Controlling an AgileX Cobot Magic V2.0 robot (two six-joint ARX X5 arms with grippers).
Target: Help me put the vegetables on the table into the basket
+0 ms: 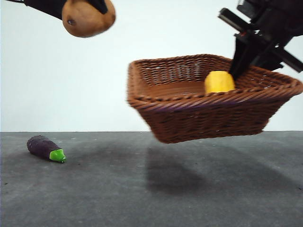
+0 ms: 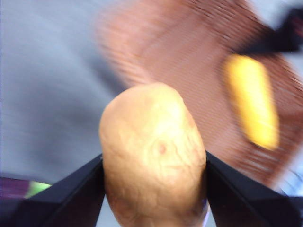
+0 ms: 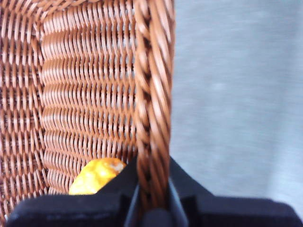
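My left gripper (image 2: 154, 175) is shut on the tan-brown potato (image 2: 151, 156) and holds it high at the top left of the front view (image 1: 88, 16). My right gripper (image 3: 151, 189) is shut on the braided rim (image 3: 152, 94) of the brown wicker basket (image 1: 208, 113) and holds it tilted in the air above the table. The yellow corn cob (image 1: 219, 82) lies inside the basket; it also shows in the left wrist view (image 2: 251, 106) and the right wrist view (image 3: 94, 175). The purple eggplant (image 1: 45, 148) with its green cap lies on the table at the left.
The dark grey table (image 1: 151, 189) runs across the whole front view, with the basket's shadow on it under the basket. A plain white wall stands behind.
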